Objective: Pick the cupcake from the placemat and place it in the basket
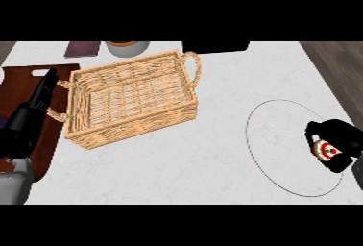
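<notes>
Between my right thumb and curled fingers sits the cupcake (pixel 326 150), its white top dotted with red facing up toward my head and tipped a little to my left. My right hand (pixel 339 139) is clamped on it, fingers above and to the right of it, thumb below, so most of the cake's body is hidden and I cannot tell for certain whether its base touches the surface or hangs just clear. It is a squat, round thing with no real long side; the only axis worth naming runs from base to frosting, and that points nearly straight up, leaning slightly.

Under my fingers lies the placemat (pixel 266 158), a pale round one marked by a thin dark rim, with the cupcake at its right side.

By my judgement the grasp is made and the carry is the step in hand. The next move calls for a lift clear of the mat, then a long sweep to my left, over the near wall of the basket (pixel 170 120), and a release inside it with the frosting kept up.

That wicker basket stands well apart from my right fingers, set askew on the counter (pixel 212 173). My left hand (pixel 35 108) rests at its far left side, fingers straight, beside a handle.
</notes>
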Tool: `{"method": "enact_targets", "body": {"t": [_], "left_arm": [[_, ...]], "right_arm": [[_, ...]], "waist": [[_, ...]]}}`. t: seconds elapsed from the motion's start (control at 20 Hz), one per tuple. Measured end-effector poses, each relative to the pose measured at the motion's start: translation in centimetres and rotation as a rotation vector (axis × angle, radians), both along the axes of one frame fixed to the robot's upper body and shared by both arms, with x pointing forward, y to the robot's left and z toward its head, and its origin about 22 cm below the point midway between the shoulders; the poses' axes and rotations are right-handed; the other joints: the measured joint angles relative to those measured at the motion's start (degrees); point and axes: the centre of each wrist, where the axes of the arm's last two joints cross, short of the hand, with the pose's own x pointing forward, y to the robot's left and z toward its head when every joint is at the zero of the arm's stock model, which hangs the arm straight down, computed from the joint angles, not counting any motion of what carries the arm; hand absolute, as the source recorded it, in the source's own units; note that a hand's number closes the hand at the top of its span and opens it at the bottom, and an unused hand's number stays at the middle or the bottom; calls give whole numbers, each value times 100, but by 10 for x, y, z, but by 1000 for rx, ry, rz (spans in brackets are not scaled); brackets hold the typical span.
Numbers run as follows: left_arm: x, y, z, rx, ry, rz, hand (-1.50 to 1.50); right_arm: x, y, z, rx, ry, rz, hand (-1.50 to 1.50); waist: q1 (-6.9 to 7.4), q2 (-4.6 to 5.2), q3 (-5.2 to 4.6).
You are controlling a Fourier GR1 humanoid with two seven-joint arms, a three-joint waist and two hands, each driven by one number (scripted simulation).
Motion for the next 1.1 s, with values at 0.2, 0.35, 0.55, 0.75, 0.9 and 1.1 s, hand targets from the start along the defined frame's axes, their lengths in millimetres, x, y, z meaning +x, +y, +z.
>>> {"method": "enact_targets", "body": {"t": [0.2,0.35,0.55,0.75,0.9,1.1], "left_arm": [[-6,12,-6,4,31,59,0],[-11,19,-10,8,52,95,0],[-17,26,-17,8,82,127,0],[-19,27,-19,8,96,130,0],[-19,25,-20,7,96,113,0],[-16,18,-18,6,82,73,0]], "right_arm": [[-19,-18,-13,-6,-50,-341,150],[-20,-17,-13,7,-159,-545,150],[-1,3,5,110,-393,-735,150],[26,45,36,276,-635,-840,150],[43,82,65,378,-791,-878,150],[59,143,108,504,-936,-890,150]], "waist": [[-518,-150,-25],[-720,-254,-28],[-770,-372,-25],[-627,-407,-25],[-448,-375,-36],[-183,-292,-45]]}}
